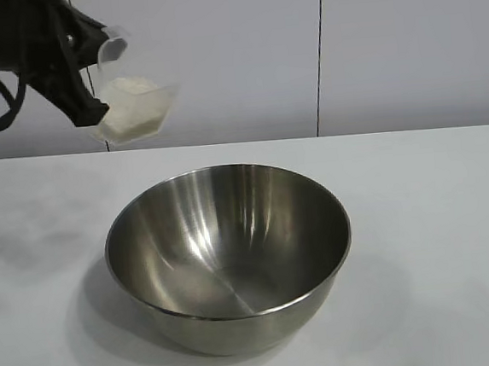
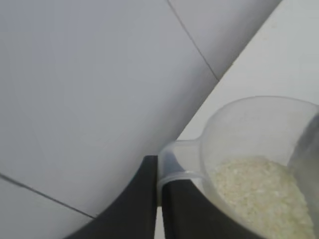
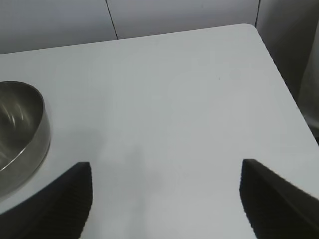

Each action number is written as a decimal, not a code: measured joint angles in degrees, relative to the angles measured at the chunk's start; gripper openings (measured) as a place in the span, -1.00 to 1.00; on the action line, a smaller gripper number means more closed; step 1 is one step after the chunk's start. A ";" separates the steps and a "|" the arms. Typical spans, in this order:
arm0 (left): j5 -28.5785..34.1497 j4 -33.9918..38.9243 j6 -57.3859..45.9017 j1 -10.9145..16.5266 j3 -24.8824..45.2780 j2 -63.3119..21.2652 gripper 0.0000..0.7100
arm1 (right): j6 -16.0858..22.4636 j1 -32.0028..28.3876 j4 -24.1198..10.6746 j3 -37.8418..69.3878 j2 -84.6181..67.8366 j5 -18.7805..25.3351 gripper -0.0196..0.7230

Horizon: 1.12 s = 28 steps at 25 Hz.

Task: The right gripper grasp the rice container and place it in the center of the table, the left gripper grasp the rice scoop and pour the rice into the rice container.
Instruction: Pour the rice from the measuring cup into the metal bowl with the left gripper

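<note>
Above the table point(image 1: 436, 218), up at the far left of the exterior view, hangs the left gripper point(image 1: 89, 72), fingers pinched tight on the handle tab of the rice scoop point(image 1: 131, 107). Carries a good heap of rice point(image 1: 130, 103), whitish, filling the lower part of the tilted cup. Same grip shown from the left wrist view: two dark fingers point(image 2: 184, 209) clamped either side of the clear tab, grains point(image 2: 259, 194) banked inside the cup point(image 2: 254, 129).

Below and toward the right of the scoop, on the middle of the tabletop, sits the rice container point(image 1: 229, 253), upright, mouth open, empty inside. Well apart from the scoop; no overlap yet between the cup and the bowl's rim, with the cup's mouth facing right, roughly toward the bowl's side. Judged from this: needs carrying rightward and nearer, over the bowl's mouth, then further tipping so the grains fall inside rather than on the table behind the rim.

Off to the bowl's side waits the right gripper point(image 3: 164, 199), fingers spread wide, holding nothing, bowl edge point(image 3: 20, 129) just beside one finger. Nearer arm for the pour: the left.
</note>
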 joint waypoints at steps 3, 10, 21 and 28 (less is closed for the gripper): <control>3.60 0.00 8.61 -3.98 -1.37 0.00 -0.97 | 0.00 0.00 0.00 0.00 0.00 0.00 0.55; 4.88 0.00 26.72 -10.34 -1.44 2.06 -0.97 | 0.05 0.00 0.01 0.00 0.00 0.00 0.55; -5.87 0.15 69.43 -12.03 -1.48 9.03 -0.97 | 0.05 0.00 0.06 0.00 0.00 0.00 0.55; -7.04 8.14 72.11 -12.03 -1.55 9.28 -0.97 | 0.05 0.00 0.17 0.00 0.00 -0.06 0.55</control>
